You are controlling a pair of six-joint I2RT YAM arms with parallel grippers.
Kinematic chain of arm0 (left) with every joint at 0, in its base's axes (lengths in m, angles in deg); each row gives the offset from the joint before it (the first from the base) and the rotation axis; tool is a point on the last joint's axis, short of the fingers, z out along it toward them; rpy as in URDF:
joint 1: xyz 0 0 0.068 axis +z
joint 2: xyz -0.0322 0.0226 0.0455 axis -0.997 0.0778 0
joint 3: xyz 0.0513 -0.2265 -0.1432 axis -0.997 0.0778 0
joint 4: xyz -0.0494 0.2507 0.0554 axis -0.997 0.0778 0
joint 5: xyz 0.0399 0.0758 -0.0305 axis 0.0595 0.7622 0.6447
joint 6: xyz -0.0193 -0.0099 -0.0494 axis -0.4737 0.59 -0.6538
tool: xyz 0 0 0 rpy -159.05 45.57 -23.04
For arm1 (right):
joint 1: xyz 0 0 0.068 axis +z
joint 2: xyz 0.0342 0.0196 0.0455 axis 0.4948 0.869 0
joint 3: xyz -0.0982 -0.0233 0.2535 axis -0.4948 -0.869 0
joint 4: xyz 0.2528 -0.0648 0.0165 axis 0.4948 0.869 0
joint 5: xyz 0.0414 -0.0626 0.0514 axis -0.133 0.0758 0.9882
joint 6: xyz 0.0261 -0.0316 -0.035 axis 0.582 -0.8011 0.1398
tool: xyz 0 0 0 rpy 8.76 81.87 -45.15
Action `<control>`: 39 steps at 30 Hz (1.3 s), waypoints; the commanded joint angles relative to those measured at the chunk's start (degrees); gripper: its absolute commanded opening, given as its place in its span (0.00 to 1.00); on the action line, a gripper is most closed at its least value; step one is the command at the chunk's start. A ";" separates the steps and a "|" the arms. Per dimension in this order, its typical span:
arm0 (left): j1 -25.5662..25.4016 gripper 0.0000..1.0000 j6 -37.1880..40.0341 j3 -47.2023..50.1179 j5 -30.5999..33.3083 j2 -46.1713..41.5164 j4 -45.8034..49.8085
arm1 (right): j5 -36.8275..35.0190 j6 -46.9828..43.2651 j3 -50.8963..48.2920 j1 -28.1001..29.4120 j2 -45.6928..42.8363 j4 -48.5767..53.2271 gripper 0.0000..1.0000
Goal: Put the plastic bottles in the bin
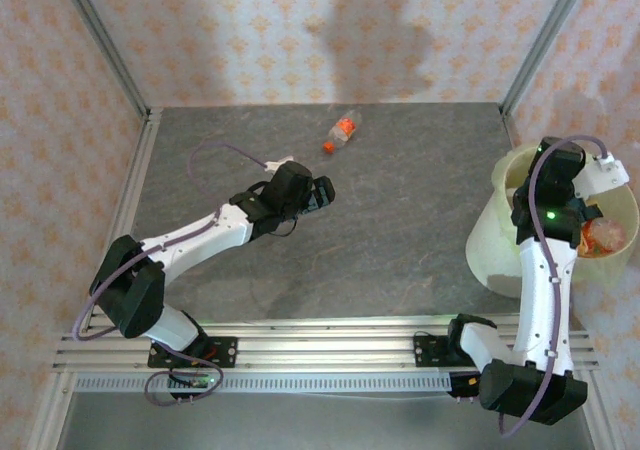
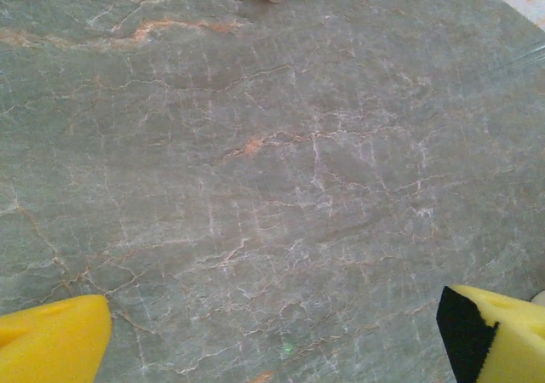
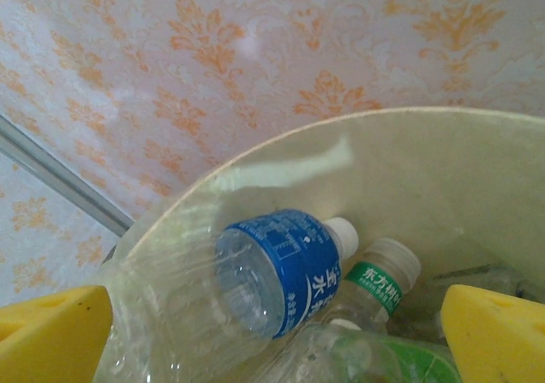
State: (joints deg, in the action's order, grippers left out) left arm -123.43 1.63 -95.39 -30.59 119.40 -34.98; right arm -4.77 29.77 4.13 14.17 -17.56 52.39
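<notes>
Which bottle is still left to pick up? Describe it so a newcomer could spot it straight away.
Start at the grey stone-patterned table and look to its far edge, near the patterned back wall. There a small clear plastic bottle lies on its side, with an orange cap and orange label. Unlike the other bottles, which sit inside the pale bin, it lies out on the bare tabletop.

This is a robot test cell in a lab. A grey stone-look tabletop (image 1: pixel 400 240) is boxed in by aluminium posts (image 1: pixel 105 40) and orange-patterned wallpaper panels (image 1: pixel 250 30) from 9 through 12 to 3 o'clock. Slotted aluminium rails (image 1: pixel 330 355) at 6 o'clock carry the left arm (image 1: pixel 200 238) and right arm (image 1: pixel 545 290).
</notes>
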 commanded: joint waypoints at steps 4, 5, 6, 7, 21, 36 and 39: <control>-0.43 1.00 2.14 -1.91 1.99 -0.26 2.52 | 8.00 -9.60 6.76 -4.89 -0.35 -0.24 0.99; -0.43 1.00 2.23 -1.90 2.10 -0.17 2.60 | 13.52 -11.46 7.51 -5.33 0.50 -0.36 0.99; -0.43 1.00 2.41 -2.05 2.17 -0.02 2.58 | 19.72 -13.38 8.75 -5.43 1.88 0.28 0.99; -0.45 1.00 2.62 -2.31 2.19 0.24 2.63 | 24.97 -14.15 10.15 -5.43 3.55 1.28 0.99; -0.41 1.00 2.82 -4.27 1.97 2.89 3.25 | 43.46 -22.53 13.01 -5.43 15.36 7.12 0.99; 3.91 1.00 21.26 -32.76 0.51 23.35 10.40 | 55.12 -12.07 16.03 4.25 7.93 4.86 0.99; 6.78 1.00 24.49 -46.24 -2.32 33.16 17.57 | 56.84 -10.36 13.43 10.85 6.95 -0.74 0.99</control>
State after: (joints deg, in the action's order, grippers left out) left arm -119.86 18.86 -133.42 -31.13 146.22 -26.04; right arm 49.30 15.96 19.13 20.95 -9.25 58.57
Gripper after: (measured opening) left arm 0.995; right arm 0.993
